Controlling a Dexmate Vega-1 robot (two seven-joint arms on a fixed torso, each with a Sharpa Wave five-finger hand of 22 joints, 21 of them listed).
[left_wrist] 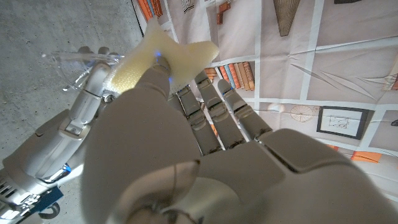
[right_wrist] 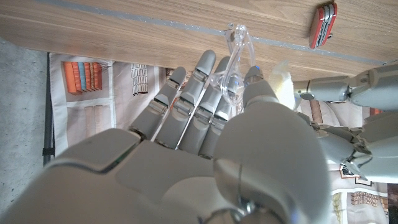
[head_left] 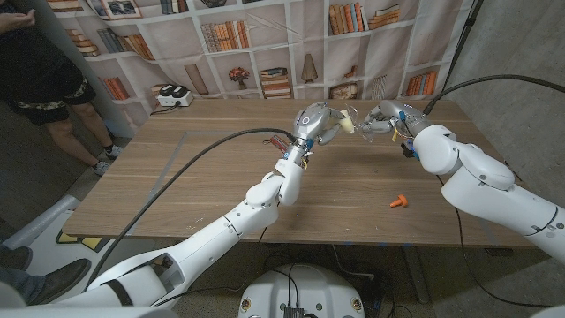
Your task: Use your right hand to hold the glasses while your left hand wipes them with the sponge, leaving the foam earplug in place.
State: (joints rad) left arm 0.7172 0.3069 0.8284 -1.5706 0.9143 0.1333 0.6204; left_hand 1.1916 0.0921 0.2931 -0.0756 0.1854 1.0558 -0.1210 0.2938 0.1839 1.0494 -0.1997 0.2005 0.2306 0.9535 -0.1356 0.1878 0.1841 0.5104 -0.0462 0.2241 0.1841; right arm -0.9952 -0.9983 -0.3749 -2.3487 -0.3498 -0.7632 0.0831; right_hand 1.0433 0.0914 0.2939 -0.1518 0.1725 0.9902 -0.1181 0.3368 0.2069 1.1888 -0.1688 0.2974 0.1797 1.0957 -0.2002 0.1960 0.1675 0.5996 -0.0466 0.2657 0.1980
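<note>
Over the far middle of the wooden table [head_left: 177, 190], the two arms are meeting in the air. The right hand [head_left: 386, 116] is pinching the clear glasses [right_wrist: 235, 59] between thumb and fingers, holding them up off the wood; from its own wrist camera the transparent frame is sticking out past the fingertips. The left hand [head_left: 316, 121] is gripping the pale yellow sponge [head_left: 346, 121] and is holding it right against the glasses, though whether the two are actually touching is hard to tell. In the left wrist view the sponge [left_wrist: 163, 57] is sitting behind the tip of the thumb, with the glasses [left_wrist: 79, 62] just beyond it.

The orange foam earplug [head_left: 400, 201] is lying on the table on the robot's right, well apart from both hands and nearer the front edge. A small red pocket knife is lying on the wood too.

A bookshelf-printed backdrop [head_left: 265, 44] is hanging behind the table, with a white power strip [head_left: 173, 96] by its far left corner. A person [head_left: 40, 79] in dark clothes is standing at the far left.
</note>
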